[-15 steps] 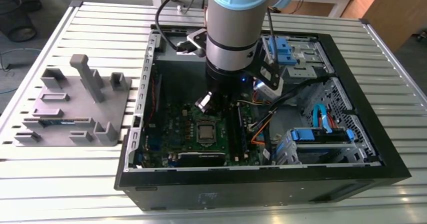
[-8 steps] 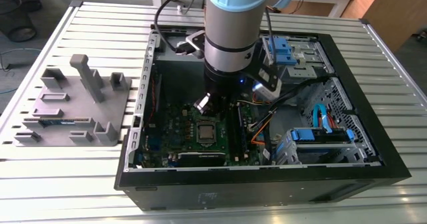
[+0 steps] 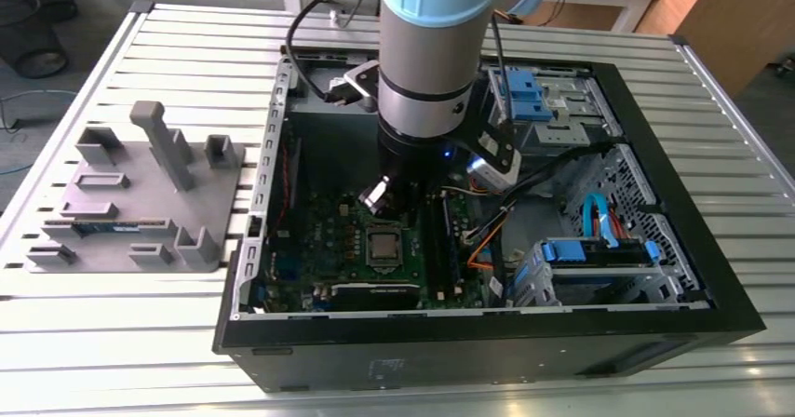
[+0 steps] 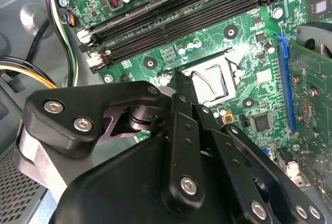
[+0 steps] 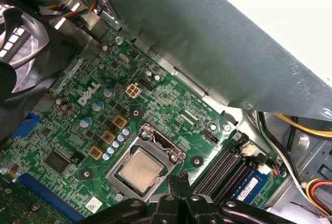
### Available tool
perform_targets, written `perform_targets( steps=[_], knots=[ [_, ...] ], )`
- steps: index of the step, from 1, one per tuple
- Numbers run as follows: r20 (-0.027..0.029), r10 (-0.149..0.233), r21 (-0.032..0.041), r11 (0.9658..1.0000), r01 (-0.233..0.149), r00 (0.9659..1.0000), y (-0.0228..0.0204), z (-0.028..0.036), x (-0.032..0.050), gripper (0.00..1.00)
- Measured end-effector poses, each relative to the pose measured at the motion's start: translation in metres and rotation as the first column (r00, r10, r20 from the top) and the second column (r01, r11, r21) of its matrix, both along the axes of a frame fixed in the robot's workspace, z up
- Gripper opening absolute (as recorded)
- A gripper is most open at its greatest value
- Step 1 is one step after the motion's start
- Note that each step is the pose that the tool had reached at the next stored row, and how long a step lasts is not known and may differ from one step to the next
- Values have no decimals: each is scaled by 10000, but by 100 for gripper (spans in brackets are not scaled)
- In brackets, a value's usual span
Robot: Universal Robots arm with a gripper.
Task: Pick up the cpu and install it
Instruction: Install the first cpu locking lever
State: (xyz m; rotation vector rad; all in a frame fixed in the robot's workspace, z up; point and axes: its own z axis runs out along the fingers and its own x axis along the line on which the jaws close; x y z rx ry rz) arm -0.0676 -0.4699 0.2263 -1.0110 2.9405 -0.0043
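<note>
One cpu (image 5: 139,171) already sits in the motherboard socket (image 5: 147,150), with the fingers (image 5: 182,178) pinched together, empty, just above; any lift should stay vertical.

The cpu (image 5: 139,171), a flat square chip with a silvery top, lies level in its socket (image 5: 124,157) on the green motherboard (image 5: 171,115).

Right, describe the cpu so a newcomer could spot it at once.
Look inside the open computer case, at the green motherboard on its floor. The cpu lies in the metal-framed socket near the board's middle, beside the black memory slots. It is the board's one flat silvery square.
</note>
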Motion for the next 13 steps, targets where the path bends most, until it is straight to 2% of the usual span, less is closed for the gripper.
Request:
perform_targets(
  steps=[2, 6, 13],
  knots=[
    [1, -15, 2, 10000, 15, 10000, 0, -3, 0, 11],
    [1, -317, -1, 9995, 317, 9995, -1, -24, -1, 11],
    [2, -808, -23, 9967, 808, 9967, -4, -61, -1, 11]
  ],
)
